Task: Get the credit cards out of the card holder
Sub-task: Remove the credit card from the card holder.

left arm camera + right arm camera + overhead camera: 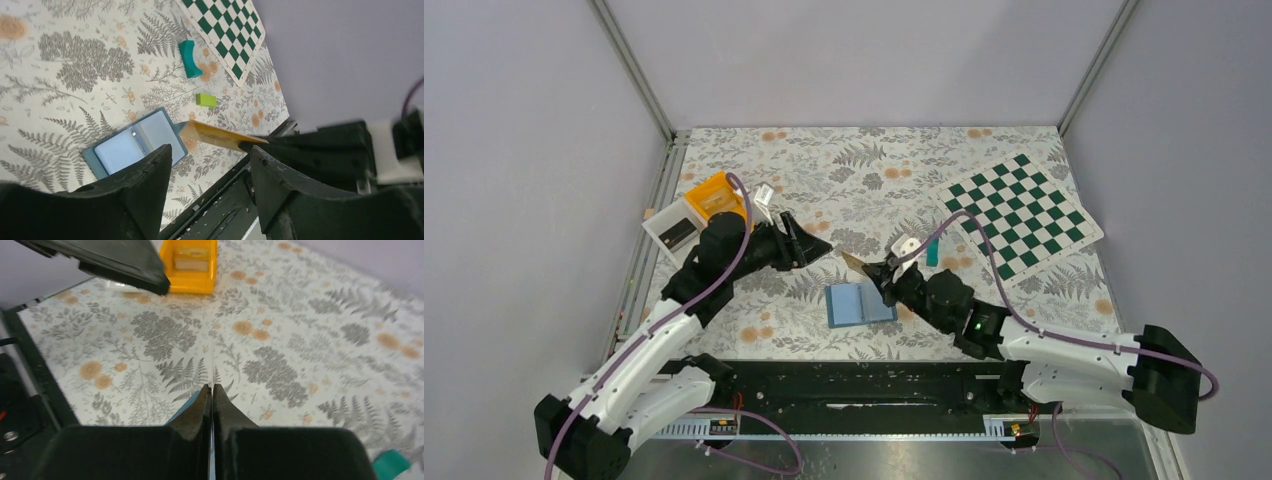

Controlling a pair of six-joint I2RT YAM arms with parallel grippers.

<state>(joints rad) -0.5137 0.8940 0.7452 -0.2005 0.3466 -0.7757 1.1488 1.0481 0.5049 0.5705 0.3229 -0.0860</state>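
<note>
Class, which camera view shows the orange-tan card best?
The left wrist view: the orange-tan card shows its broad face, held at one end. The top view gives only a small sliver. The right wrist view shows just the shut right end effector pinching it edge-on.

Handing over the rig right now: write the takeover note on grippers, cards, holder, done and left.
Left gripper: open, empty, near the orange card.
Right gripper: shut on the orange card, held off the table.
Card holder: lying open on the table, pockets look empty.
Done: orange card is out of the holder.
Left: put the orange card down.
</note>
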